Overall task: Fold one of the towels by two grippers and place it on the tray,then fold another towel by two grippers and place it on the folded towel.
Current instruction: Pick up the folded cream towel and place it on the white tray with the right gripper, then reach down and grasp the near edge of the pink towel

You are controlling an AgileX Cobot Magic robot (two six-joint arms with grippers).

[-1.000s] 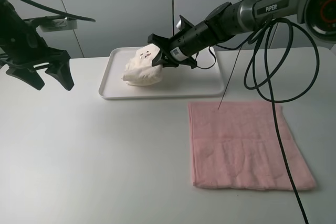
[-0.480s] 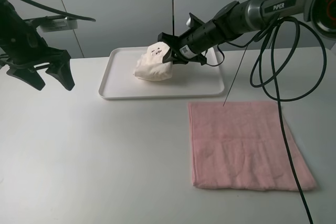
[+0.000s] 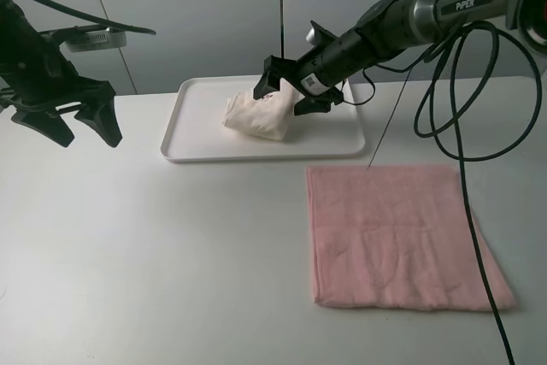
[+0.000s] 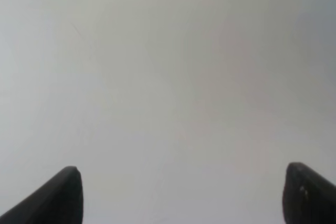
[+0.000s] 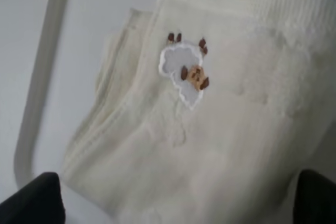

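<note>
A folded cream towel (image 3: 256,115) with a small sheep patch (image 5: 184,72) lies on the white tray (image 3: 197,147) at the back of the table. My right gripper (image 3: 287,91) is open just above the towel's right end, with its fingers either side of it and nothing in its hold. In the right wrist view the towel (image 5: 220,140) fills the frame between the open fingertips (image 5: 37,200). A pink towel (image 3: 397,237) lies flat and unfolded on the table at the front right. My left gripper (image 3: 84,136) is open and empty, raised over the table's far left.
The right arm's black cable (image 3: 453,160) hangs over the pink towel's right side. The tray's rim (image 5: 44,72) runs close beside the cream towel. The left wrist view shows only bare table (image 4: 168,77).
My right gripper moved the cream towel a little to the right on the tray, then opened and let it go. The towel now rests on the tray. The left arm has not moved.
</note>
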